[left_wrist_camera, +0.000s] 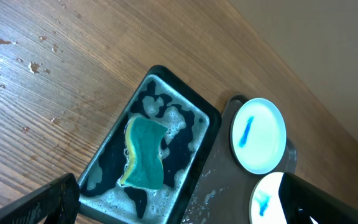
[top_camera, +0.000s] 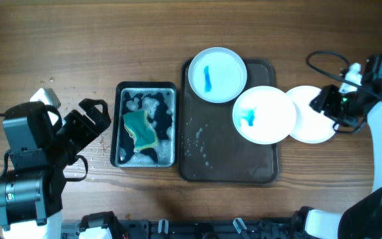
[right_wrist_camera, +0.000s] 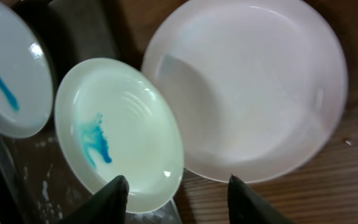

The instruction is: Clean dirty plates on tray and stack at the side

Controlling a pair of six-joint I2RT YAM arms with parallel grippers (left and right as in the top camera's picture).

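Two white plates with blue stains sit on the dark tray: one at the back, one at the right edge, overlapping a clean white plate on the table. In the right wrist view I see the stained plate and the clean plate. My right gripper is open above their rims. A teal-and-yellow sponge lies in a soapy basin. My left gripper is open, left of the basin.
Water drops dot the wood left of the basin. Foam and drops wet the tray's floor. A black cable loops at the far right behind the right arm.
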